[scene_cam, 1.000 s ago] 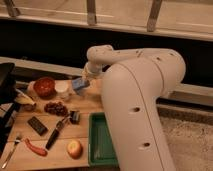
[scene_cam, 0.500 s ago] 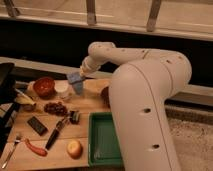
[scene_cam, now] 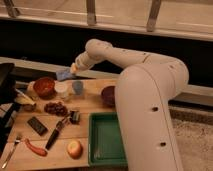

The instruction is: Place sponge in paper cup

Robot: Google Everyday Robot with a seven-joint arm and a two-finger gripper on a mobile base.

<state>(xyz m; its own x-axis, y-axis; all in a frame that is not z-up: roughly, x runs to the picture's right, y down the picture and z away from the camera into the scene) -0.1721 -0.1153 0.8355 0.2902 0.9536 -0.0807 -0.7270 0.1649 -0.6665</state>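
The sponge (scene_cam: 64, 75), a small flat blue block, hangs in the air at the tip of my gripper (scene_cam: 70, 72), which is shut on it. It hovers over the back of the wooden table, just above and slightly behind the paper cup (scene_cam: 61, 90). The short white cup stands upright between a red-orange bowl and a small grey-blue object. My big white arm reaches in from the right and hides the table's right end.
The red-orange bowl (scene_cam: 44, 86) stands left of the cup, the grey-blue object (scene_cam: 78, 87) right of it, and a dark purple bowl (scene_cam: 108, 95) farther right. Grapes (scene_cam: 56, 107), a black block (scene_cam: 37, 125), a dark-handled tool (scene_cam: 57, 131), an apple (scene_cam: 74, 148) and a green tray (scene_cam: 106, 141) lie nearer.
The gripper has lifted the sponge and carried it left, from beside the grey-blue object to above the paper cup. The arm has swung left with it.
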